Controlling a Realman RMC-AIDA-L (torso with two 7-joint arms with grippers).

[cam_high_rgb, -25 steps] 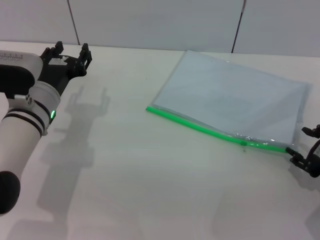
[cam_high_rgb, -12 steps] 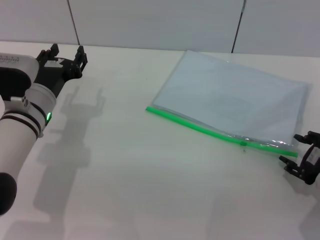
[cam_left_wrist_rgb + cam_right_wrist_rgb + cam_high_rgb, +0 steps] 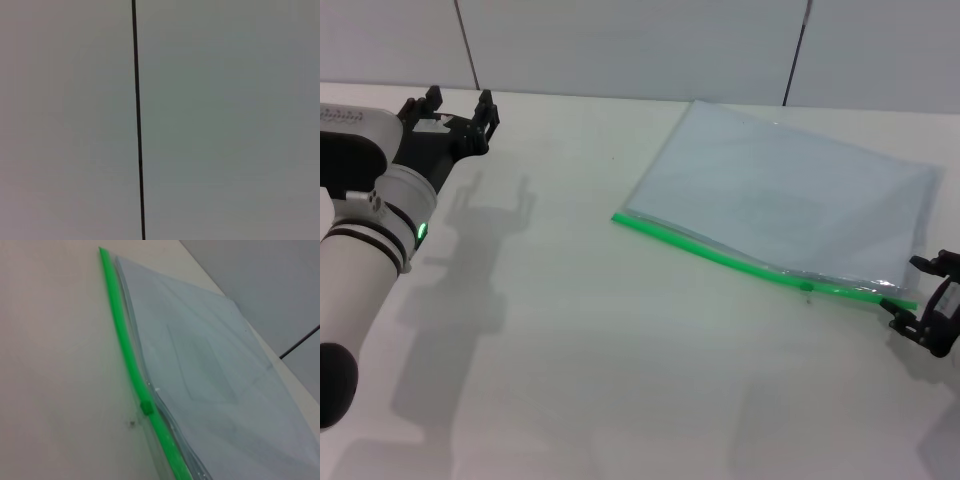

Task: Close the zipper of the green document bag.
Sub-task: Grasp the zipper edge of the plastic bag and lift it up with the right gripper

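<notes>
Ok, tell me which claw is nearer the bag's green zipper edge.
The right claw, open, right at the near-right end of the zipper on the green document bag. The left claw, also open, hangs far across the table.

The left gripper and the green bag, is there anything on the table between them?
No. In the head view, only bare white table lies between the left gripper and the green document bag. The right gripper sits by the zipper end.

Plain white table (image 3: 620, 340), and the only thing lying on it is the bag (image 3: 790, 195), flat, far right side.
</notes>
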